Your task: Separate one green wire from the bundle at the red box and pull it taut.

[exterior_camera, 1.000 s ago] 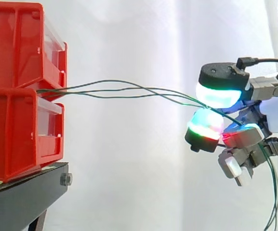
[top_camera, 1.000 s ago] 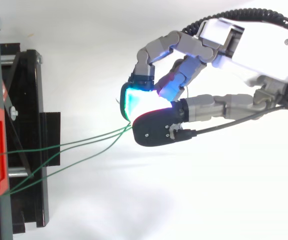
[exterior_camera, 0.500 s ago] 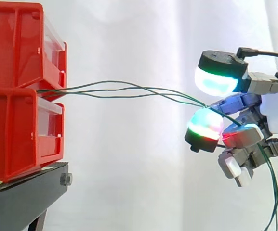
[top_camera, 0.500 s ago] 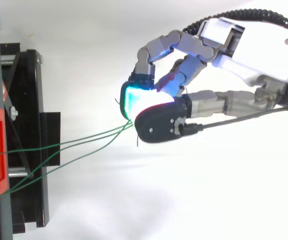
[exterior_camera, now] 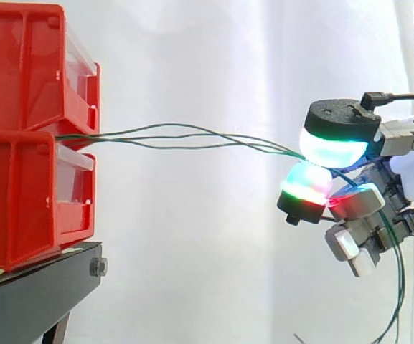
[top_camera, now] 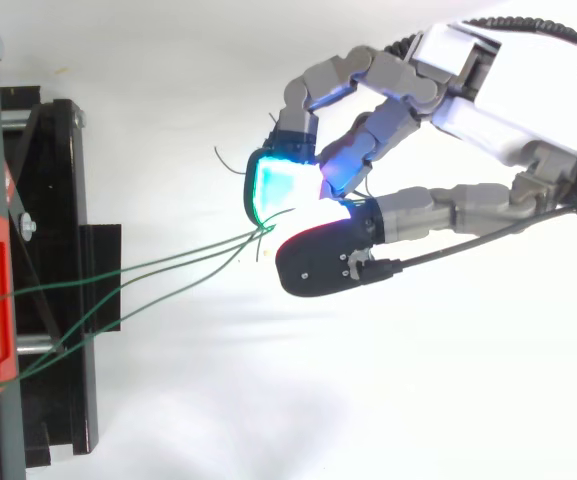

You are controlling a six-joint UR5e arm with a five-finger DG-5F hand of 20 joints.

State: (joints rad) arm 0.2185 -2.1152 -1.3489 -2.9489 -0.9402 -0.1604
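hand (top_camera: 513, 85): curled, thumb pad (exterior_camera: 333, 149) lowered since 0.5 s ago, pinching green wires (exterior_camera: 192, 136) | wires: bowed, running from fingertips to red bins (exterior_camera: 27, 186) well apart

A black stand (exterior_camera: 40, 287) carries the lower red bin (exterior_camera: 16, 204) directly on its top, the bin's clear-fronted end reaching nearly to the stand's right edge in the side view, above a bolt (exterior_camera: 98, 268), with a second red bin (exterior_camera: 20, 68) stacked on it.
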